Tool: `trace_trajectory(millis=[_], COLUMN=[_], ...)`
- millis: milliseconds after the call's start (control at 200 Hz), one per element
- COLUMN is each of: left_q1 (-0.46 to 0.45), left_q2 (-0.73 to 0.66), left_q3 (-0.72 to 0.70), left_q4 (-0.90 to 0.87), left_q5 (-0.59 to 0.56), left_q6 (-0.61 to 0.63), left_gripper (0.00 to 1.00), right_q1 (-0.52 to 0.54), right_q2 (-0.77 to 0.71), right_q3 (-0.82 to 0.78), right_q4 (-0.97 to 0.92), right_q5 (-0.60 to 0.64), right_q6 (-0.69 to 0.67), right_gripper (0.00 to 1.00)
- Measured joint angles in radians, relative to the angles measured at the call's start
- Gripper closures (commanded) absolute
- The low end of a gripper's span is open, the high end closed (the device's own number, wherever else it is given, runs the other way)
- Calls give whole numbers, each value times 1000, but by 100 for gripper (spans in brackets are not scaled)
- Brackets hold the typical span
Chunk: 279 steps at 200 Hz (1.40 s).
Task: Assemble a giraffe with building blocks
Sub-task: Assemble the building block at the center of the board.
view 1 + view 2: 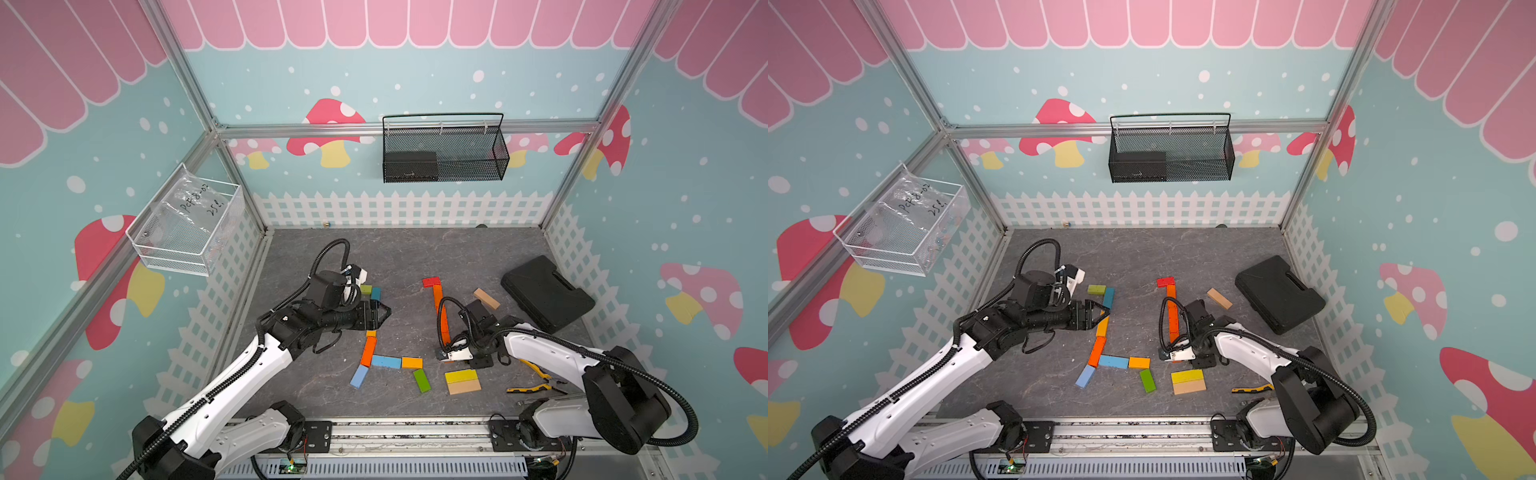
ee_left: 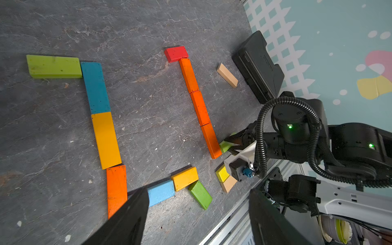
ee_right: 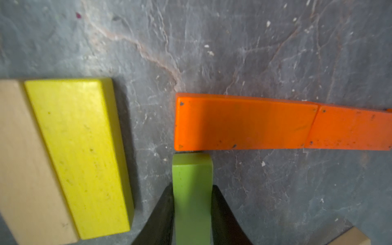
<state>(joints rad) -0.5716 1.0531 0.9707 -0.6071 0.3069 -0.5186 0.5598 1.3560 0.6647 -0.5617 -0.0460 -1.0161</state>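
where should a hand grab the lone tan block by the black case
Pinch the lone tan block across its long sides at mid-length, straight down from above: it lies flat, touches nothing, and both long sides are clear; the black case crowds a sideways approach.

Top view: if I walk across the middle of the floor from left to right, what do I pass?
Left gripper → red block → tan block → black case

White-shelled arms (image 1: pixel 232 382), black joints (image 1: pixel 299 328), ribbed black cables (image 2: pixel 259 148) (green lights (image 2: pixel 289 126) glowing), tapered black left pincer (image 1: pixel 1104 310).
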Motion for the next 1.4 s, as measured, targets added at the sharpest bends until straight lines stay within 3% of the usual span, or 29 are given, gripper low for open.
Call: trace_trajectory(millis=[180,385,560,861,1051,1236,1396], left_q1=[0,1,1,1,7,20,29], left_q2=[-3,-6,-6,-6,-1,18,35], left_q3=[0,0,0,0,0,0,0], left_q4=[0,0,0,-1,-1,-2,-9], left_q5=[0,0,0,-3,-4,-8,-11], left_q6=[0,0,0,3,3,5,13], left_gripper=[23,23,23,23,23,23,23], right_q1=[5,8,5,-197,-301,-338,-363], right_q2=[0,1,0,13,235,478,598], right_q3=[0,11,131,431,573,748,836], right_q4=[-1,-23,-122,-151,-109,-107,-112], right_q5=[-4,-7,12,64,91,105,116], right_q6=[4,16,18,-2,55,163,214], right_gripper=[63,48,41,35,39,41,41])
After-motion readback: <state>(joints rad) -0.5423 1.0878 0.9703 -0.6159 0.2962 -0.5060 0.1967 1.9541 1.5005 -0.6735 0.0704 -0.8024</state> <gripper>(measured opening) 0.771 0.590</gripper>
